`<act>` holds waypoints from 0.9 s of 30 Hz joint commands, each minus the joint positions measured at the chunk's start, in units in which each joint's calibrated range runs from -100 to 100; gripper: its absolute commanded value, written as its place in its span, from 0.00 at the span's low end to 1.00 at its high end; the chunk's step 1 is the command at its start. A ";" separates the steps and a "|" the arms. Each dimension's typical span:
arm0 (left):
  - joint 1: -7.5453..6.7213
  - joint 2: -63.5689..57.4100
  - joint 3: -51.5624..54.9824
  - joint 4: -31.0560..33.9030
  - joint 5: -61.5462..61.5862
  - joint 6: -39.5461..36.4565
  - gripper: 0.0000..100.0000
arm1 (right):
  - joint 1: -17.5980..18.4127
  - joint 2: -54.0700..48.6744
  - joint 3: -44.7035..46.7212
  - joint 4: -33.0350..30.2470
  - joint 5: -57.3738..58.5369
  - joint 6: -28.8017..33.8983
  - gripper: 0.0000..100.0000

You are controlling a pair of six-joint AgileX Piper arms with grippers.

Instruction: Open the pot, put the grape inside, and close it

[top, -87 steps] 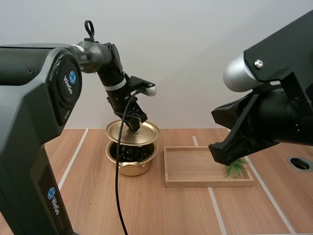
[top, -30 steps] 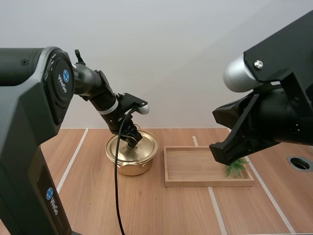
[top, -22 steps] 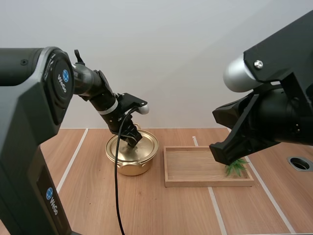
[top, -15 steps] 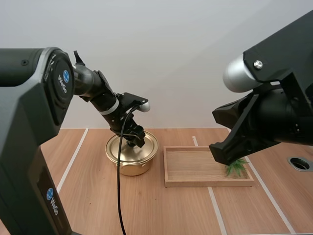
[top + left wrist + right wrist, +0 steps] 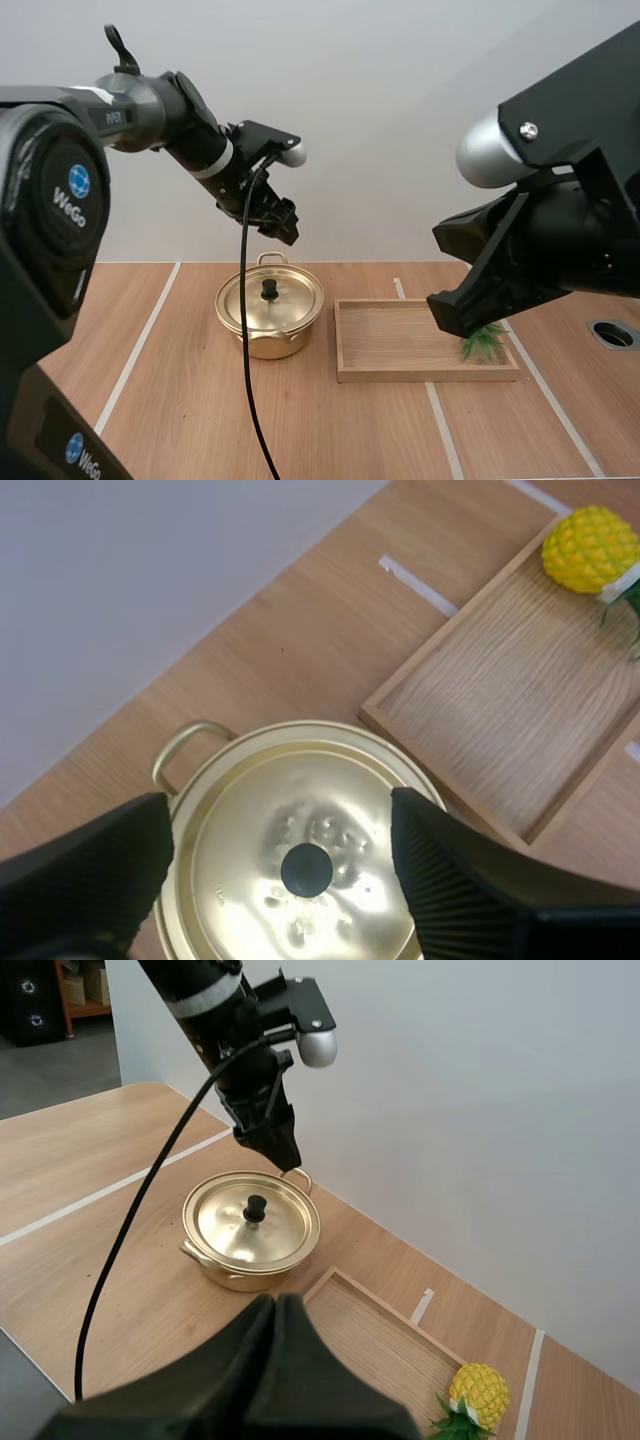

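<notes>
High view hard to read at the right: bulk of the right arm [image 5: 560,200] close to the lens, cut off by the edge, blocking all but the green leaves of a pineapple [image 5: 484,343] at the right end of the wooden tray [image 5: 400,372]. Seen whole from the right wrist view, yellow, in the tray's corner. Inside of the pot [image 5: 268,340] closed off by the lid [image 5: 285,300], seated flat with its black knob [image 5: 269,290] up; no telling the contents. Pot on the table [image 5: 190,400], just beside the tray's left end, one loop handle toward the wall. Left arm [image 5: 180,115] reaching in from the left, sloping down, left gripper [image 5: 288,232] hanging over the pot, well clear of the knob, tips pointing down. Fingers [image 5: 450,880] spread wide in the left wrist view, ribbed faces turned inward, knob below the gap, nothing between them. Right gripper [image 5: 279,1305]: fingers pressed together into one dark wedge, empty, aimed toward pot and tray.
</notes>
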 commanded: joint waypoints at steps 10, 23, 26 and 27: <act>-0.03 -17.48 -7.02 4.59 10.25 -5.04 1.00 | -0.18 -0.45 -0.05 0.46 0.00 0.12 0.00; -0.03 -36.96 -7.02 6.67 12.94 -8.17 1.00 | -0.18 -0.45 -0.05 0.46 0.00 0.12 0.00; -0.03 -41.93 -7.02 6.67 12.94 -10.04 1.00 | -0.18 -0.60 -0.05 0.46 0.00 0.12 0.00; -0.03 -43.28 -7.02 6.81 12.94 -10.86 1.00 | -0.18 -0.73 -0.05 0.46 0.00 0.12 0.00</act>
